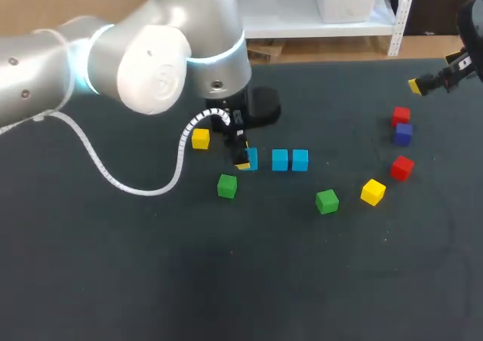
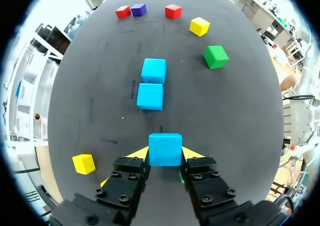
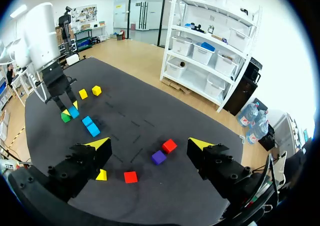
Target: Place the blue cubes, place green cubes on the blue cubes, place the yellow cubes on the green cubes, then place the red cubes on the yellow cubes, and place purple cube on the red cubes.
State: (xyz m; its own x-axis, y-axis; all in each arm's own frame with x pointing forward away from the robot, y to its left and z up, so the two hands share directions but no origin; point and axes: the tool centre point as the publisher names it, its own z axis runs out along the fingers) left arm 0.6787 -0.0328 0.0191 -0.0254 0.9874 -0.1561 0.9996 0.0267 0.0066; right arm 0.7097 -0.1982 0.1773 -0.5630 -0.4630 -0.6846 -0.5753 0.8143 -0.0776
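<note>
My left gripper [image 2: 165, 155] is closed on a blue cube [image 2: 165, 147], with its yellow tips pressed against two opposite sides. That cube is near the middle of the bench [image 1: 226, 281], at the left end of a row. A second blue cube [image 1: 280, 160] lies a small gap to its right, and a third blue cube [image 1: 299, 160] sits close beside that one. A yellow cube [image 1: 200, 138] lies just left of my left gripper and a little farther back. A green cube [image 1: 227, 185] lies just nearer than the gripper and slightly left. Off to the right lie a second green cube [image 1: 327, 201], a second yellow cube [image 1: 373, 192] and a red cube [image 1: 401, 167]. Farther back on that side the purple cube [image 1: 403, 133] sits just beside a second red cube [image 1: 401, 115]. My right gripper [image 3: 150, 145] hangs wide open above the far right of the bench, holding nothing, well apart from the row.
</note>
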